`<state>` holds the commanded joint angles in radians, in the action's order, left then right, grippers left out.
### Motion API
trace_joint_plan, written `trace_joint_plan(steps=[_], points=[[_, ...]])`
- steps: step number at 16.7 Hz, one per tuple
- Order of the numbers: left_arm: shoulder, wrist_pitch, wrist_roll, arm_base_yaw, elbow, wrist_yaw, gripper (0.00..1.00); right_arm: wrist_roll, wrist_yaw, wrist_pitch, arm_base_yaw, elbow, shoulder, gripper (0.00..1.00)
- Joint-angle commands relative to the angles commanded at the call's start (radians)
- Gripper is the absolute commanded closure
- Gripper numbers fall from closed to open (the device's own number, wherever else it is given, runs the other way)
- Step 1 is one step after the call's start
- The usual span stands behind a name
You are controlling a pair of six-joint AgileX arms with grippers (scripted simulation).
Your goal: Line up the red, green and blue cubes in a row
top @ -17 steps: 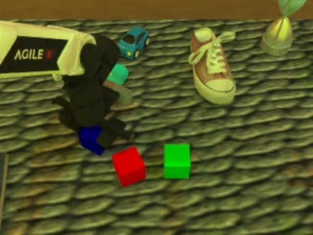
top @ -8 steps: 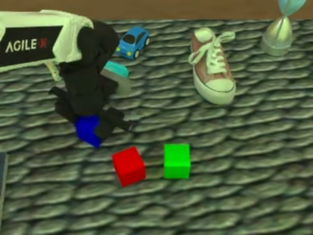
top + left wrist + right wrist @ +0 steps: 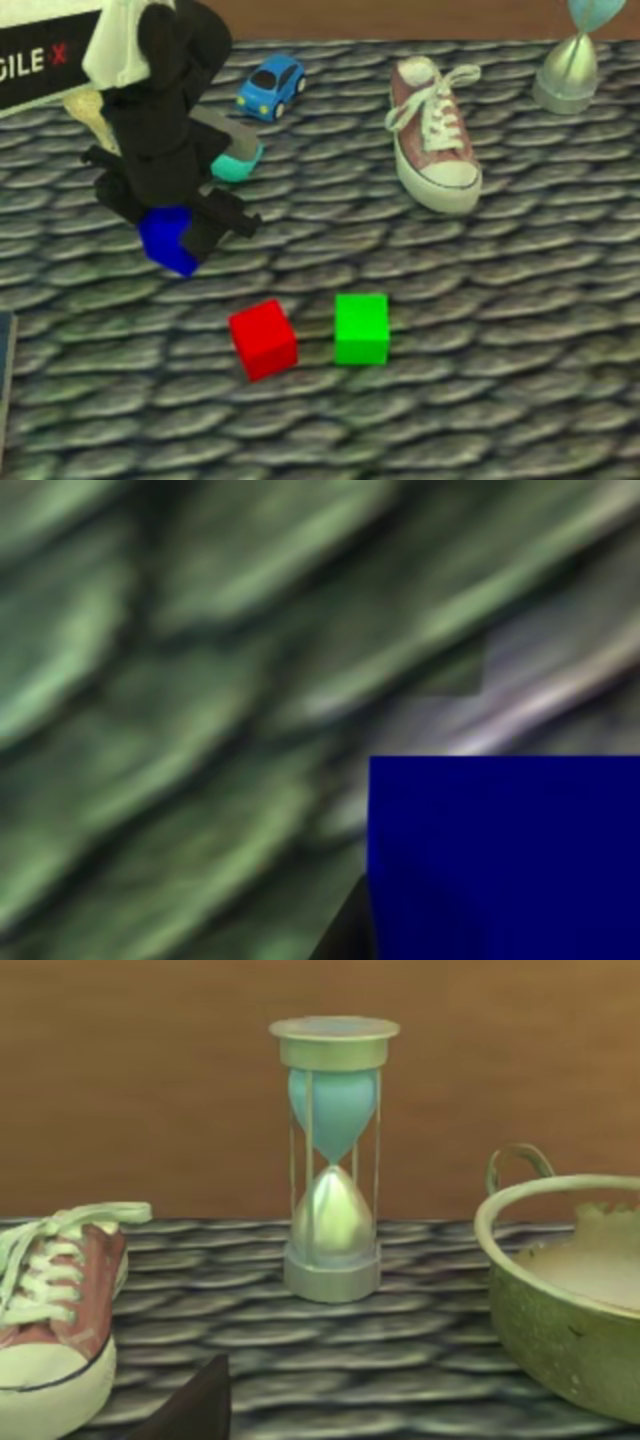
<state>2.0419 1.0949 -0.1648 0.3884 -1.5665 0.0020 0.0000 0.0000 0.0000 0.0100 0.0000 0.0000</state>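
Observation:
In the top view my left gripper (image 3: 182, 232) is shut on the deep blue cube (image 3: 163, 240), which hangs tilted above the mat at the left. That cube fills one corner of the left wrist view (image 3: 500, 860), with woven mat behind it. The red cube (image 3: 263, 339) lies on the mat in front of the middle, turned slightly. The green cube (image 3: 361, 328) sits square just to its right, a small gap between them. My right arm is outside the top view; a dark part of the right gripper (image 3: 195, 1410) shows only in its own wrist view.
A light-blue toy car (image 3: 271, 86) and a teal block (image 3: 238, 165) lie beside the left arm. A sneaker (image 3: 432, 132) sits at the back middle, an hourglass (image 3: 570, 70) at the back right. The right wrist view shows a metal pot (image 3: 560, 1310).
My left arm has carried the blue cube up and toward the back left, away from the red cube. The red and green cubes have not moved.

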Motion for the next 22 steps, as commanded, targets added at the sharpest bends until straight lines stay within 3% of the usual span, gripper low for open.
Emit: trace_joint_plan(steps=[3, 6, 14, 17, 22], points=[[0.024, 0.018, 0.034, 0.023, -0.035, 0.0, 1.0, 0.0, 0.0, 0.0, 0.0, 0.0, 0.0, 0.0], [0.099, 0.079, 0.161, 0.095, -0.162, 0.0, 1.0, 0.0, 0.0, 0.0, 0.0, 0.0, 0.0, 0.0], [0.38, 0.317, 0.795, 0.381, -0.671, 0.003, 1.0, 0.0, 0.0, 0.0, 0.0, 0.0, 0.0, 0.0], [0.452, 0.382, 0.971, 0.47, -0.822, 0.003, 1.0, 0.0, 0.0, 0.0, 0.0, 0.0, 0.0, 0.0], [0.487, 0.414, 1.057, 0.52, -0.906, 0.002, 1.0, 0.0, 0.0, 0.0, 0.0, 0.0, 0.0, 0.0]])
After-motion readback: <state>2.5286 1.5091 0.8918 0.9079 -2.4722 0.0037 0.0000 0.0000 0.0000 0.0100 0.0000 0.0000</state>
